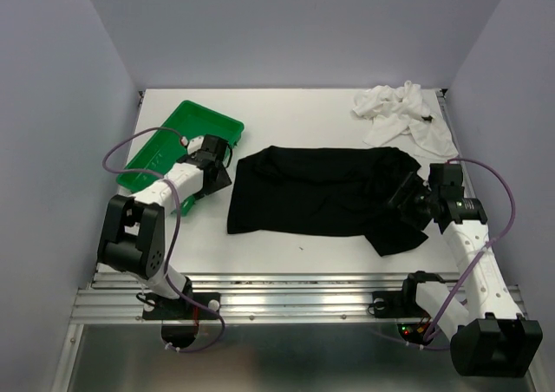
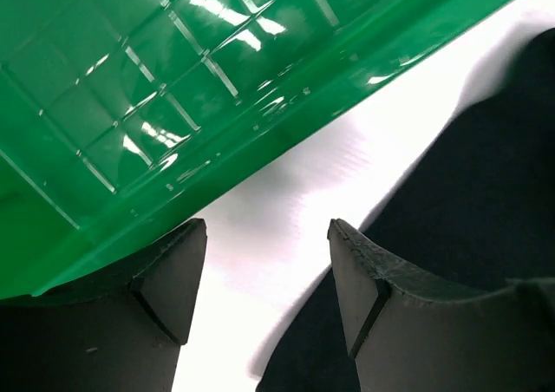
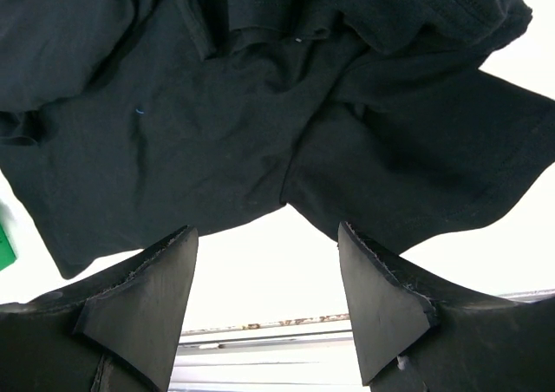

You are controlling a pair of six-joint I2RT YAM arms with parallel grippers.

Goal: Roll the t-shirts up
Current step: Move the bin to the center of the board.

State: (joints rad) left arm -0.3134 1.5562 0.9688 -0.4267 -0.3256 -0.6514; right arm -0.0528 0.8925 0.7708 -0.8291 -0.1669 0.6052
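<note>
The black t-shirt (image 1: 321, 192) lay spread but wrinkled across the middle of the table (image 1: 295, 106), one sleeve toward the near right. The white t-shirt (image 1: 399, 114) sat crumpled in the far right corner. The left gripper (image 2: 267, 227) and the right gripper (image 3: 264, 236) both gaped, empty, at the black shirt's ends.

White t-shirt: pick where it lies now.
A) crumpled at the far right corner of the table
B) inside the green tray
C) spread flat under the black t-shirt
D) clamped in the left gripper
A: the white t-shirt sits bunched up at the far right corner of the table, well away from the green tray on the left, with no gripper on it.
</note>
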